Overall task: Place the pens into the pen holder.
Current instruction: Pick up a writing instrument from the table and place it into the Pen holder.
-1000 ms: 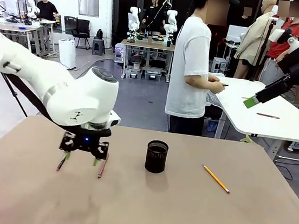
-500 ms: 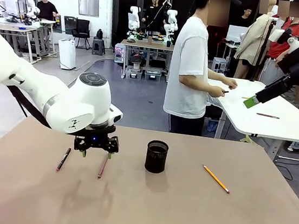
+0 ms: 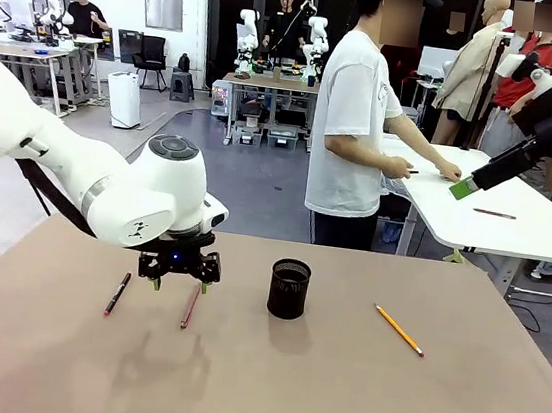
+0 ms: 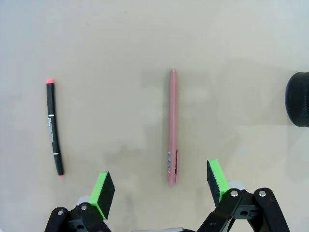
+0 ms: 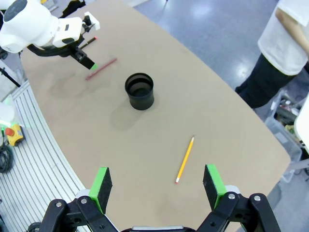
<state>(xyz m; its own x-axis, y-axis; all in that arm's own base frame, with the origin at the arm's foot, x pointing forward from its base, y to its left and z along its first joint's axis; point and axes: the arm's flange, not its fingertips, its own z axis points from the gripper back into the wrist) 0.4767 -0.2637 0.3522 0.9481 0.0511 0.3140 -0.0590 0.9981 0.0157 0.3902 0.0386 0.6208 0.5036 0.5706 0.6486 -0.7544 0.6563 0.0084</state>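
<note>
The reddish-brown pen [image 4: 172, 128] was seen lying flat on the table [image 3: 332, 405], one end framed between the spread fingers of the left gripper [image 4: 159, 183], which hovered just above it with nothing held. A thin, stiff, light stick, it was judged, and smooth-bodied, so likely to roll or slip if pinched off-centre. A hold across the barrel near its middle was reckoned best, the jaws closing on the long sides, so that it could be tipped upright over the cup without swinging. Off to one side, well apart, the black pen with red ends [image 4: 54, 128] was laid roughly parallel. The pen holder [image 3: 288, 289] was found upright and empty near the table's middle, close to the reddish-brown pen on its right. Beyond the cup, the yellow pencil [image 5: 184, 159] lay at a slant, well clear of it. The right gripper [image 5: 157, 186] was held high over the table, fingers apart, carrying nothing.
</note>
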